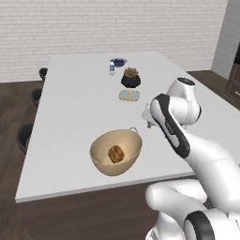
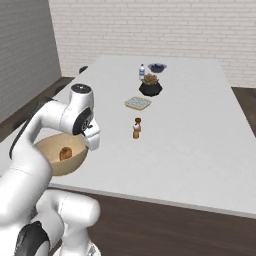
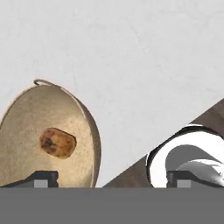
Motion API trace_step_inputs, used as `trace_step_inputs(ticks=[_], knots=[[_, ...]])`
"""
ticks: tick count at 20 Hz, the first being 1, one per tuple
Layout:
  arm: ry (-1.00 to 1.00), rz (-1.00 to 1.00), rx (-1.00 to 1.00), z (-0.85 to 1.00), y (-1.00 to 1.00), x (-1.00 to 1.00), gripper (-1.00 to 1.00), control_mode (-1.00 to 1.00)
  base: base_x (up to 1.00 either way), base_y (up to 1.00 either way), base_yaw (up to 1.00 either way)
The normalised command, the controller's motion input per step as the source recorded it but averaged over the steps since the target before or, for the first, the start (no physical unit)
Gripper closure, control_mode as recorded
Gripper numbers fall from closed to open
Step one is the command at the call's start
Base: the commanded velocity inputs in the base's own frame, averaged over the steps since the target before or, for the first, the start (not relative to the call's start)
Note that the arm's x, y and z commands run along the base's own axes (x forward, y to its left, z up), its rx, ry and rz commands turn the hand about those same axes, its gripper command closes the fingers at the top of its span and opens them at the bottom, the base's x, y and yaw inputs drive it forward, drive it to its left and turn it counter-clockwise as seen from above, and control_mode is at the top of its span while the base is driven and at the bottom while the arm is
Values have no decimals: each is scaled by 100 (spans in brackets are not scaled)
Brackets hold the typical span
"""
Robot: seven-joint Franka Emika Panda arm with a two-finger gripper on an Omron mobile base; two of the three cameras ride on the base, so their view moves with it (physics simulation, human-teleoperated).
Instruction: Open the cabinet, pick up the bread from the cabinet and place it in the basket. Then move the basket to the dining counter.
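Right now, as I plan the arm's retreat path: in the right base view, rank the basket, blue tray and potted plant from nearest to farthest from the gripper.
1. basket, right beside the gripper, at the near edge.
2. blue tray, mid-counter.
3. potted plant, farther back.

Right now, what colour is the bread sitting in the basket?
Golden brown with darker speckles; the bread shows best in the hand view, inside the tan basket.
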Motion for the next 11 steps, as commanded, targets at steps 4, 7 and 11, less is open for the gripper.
trace_step_inputs(ticks=[4, 7, 11], knots=[[-12, 32, -28, 46, 3, -84, -100, -100, 0, 0, 0], [0, 47, -26, -2, 7, -84, -100, -100, 0, 0, 0], [2, 45, -16, -16, 0, -47, -100, -100, 0, 0, 0]])
